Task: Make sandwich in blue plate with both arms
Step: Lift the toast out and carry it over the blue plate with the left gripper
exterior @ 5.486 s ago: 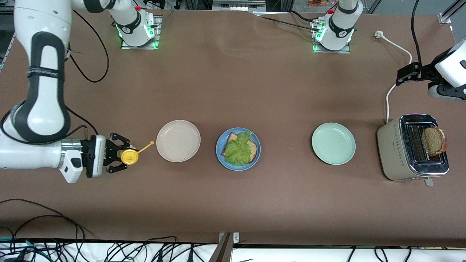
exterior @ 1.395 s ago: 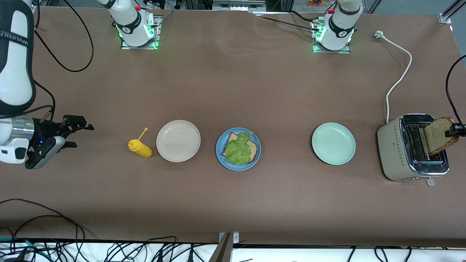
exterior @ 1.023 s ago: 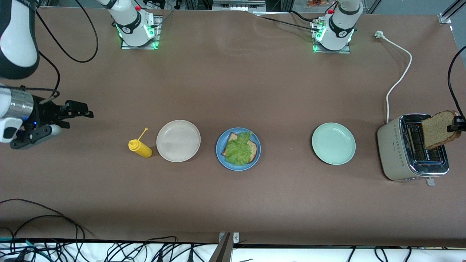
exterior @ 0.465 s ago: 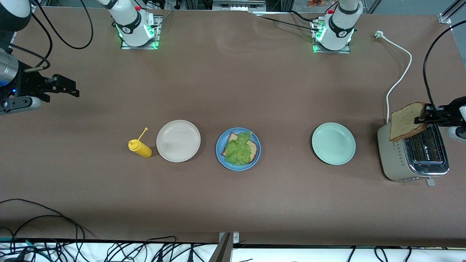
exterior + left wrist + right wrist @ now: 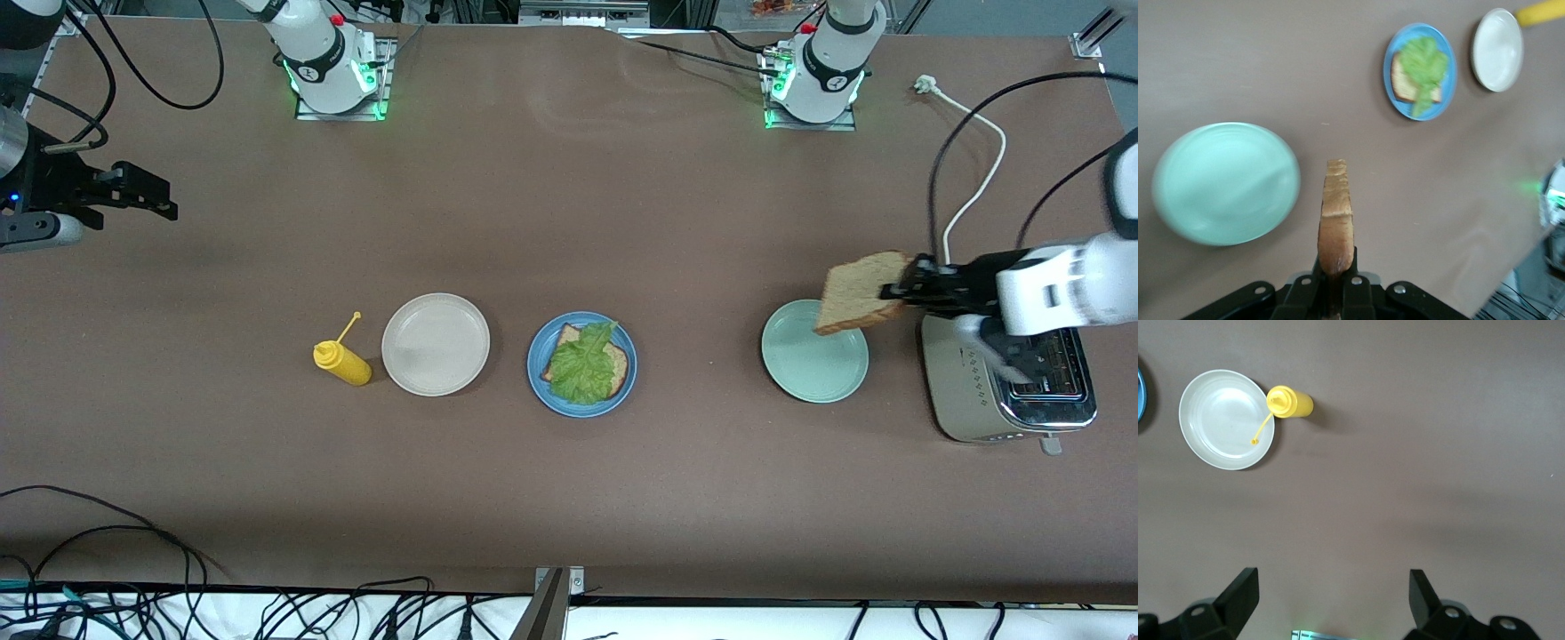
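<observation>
A brown tabletop carries a row of things: a yellow bottle, a beige plate, the blue plate, a mint plate and a toaster at the left arm's end. The blue plate holds one bread slice under lettuce. The left claw grips a second slice over the mint plate's edge. The right claw hangs wide and empty over bare tabletop at its own end. Cables crowd the edge nearest the front camera.
</observation>
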